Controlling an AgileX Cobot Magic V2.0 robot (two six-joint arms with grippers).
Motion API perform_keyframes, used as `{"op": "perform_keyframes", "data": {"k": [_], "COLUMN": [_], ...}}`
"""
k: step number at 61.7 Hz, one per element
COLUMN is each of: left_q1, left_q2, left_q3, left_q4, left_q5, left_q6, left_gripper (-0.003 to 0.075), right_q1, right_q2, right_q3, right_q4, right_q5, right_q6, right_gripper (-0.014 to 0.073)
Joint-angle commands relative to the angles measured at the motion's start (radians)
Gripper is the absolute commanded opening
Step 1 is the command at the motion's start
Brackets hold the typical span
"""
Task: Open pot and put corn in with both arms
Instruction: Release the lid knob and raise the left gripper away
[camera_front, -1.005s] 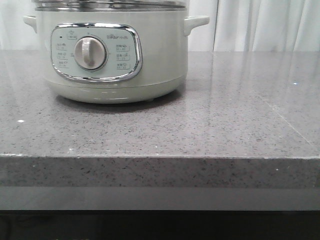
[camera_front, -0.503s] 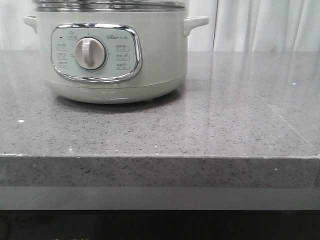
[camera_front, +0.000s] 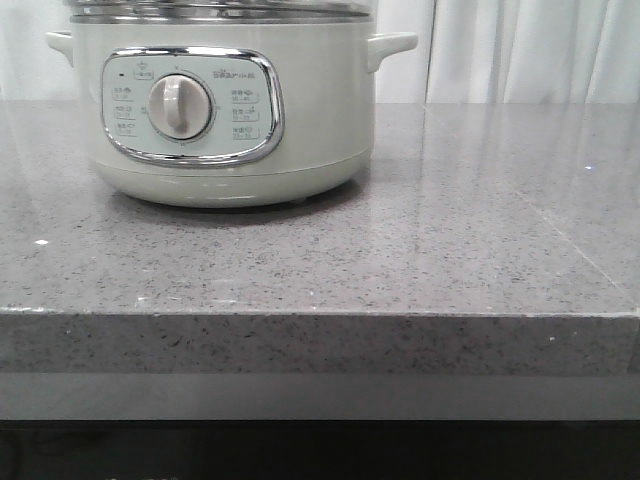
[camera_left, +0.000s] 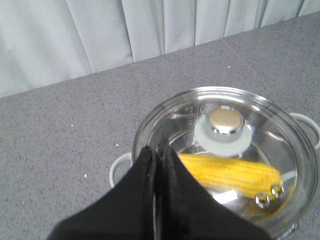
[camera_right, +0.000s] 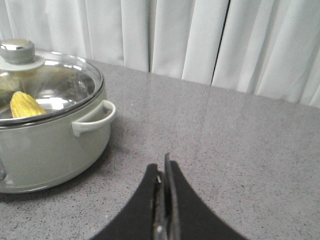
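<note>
The pale grey-green pot (camera_front: 220, 110) stands on the grey counter at the back left, its dial (camera_front: 180, 107) facing me. Its glass lid (camera_left: 225, 150) with a chrome knob (camera_left: 226, 121) sits closed on the rim. The yellow corn (camera_left: 230, 173) lies inside the pot under the lid; it also shows in the right wrist view (camera_right: 26, 105). My left gripper (camera_left: 157, 150) is shut and empty, above the pot's rim near a side handle (camera_left: 120, 167). My right gripper (camera_right: 162, 167) is shut and empty, above the counter to the right of the pot (camera_right: 50, 145).
The speckled grey counter (camera_front: 420, 250) runs to a front edge (camera_front: 320, 315). White curtains (camera_right: 200, 35) hang behind it. The pot's side handle (camera_right: 95, 120) sticks out toward my right gripper.
</note>
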Motion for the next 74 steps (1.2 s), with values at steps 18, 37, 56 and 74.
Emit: {"op": "perform_keyframes", "data": {"k": [18,37,56,74], "left_q1": [0.002,0.002,0.002,0.002], "left_q2": [-0.484,-0.863,-1.031,-1.031], "left_q3": [0.675,1.036,1.120,1.120], "left_q4": [-0.087,-0.097,-0.123,-0.123], "left_q5": [-0.449,-0.452,-0.474,-0.476], "left_q6": [-0.011,-0.011,-0.011,-0.011], "left_gripper": [-0.0020,-0.0020,-0.0020,-0.0020], "right_q1": [0.003,0.003,0.003,0.003], "right_q2": [-0.183,-0.281,-0.283,-0.283], "right_q3": [0.137,0.205,0.210,0.210], "right_q4": [-0.004,-0.004,-0.004,-0.004], "right_q5": [-0.091,-0.066,-0.080,-0.078], "right_q6": [-0.010,-0.010,-0.010,-0.010], "right_gripper": [-0.0120,-0.0120,-0.0120,-0.0120]}}
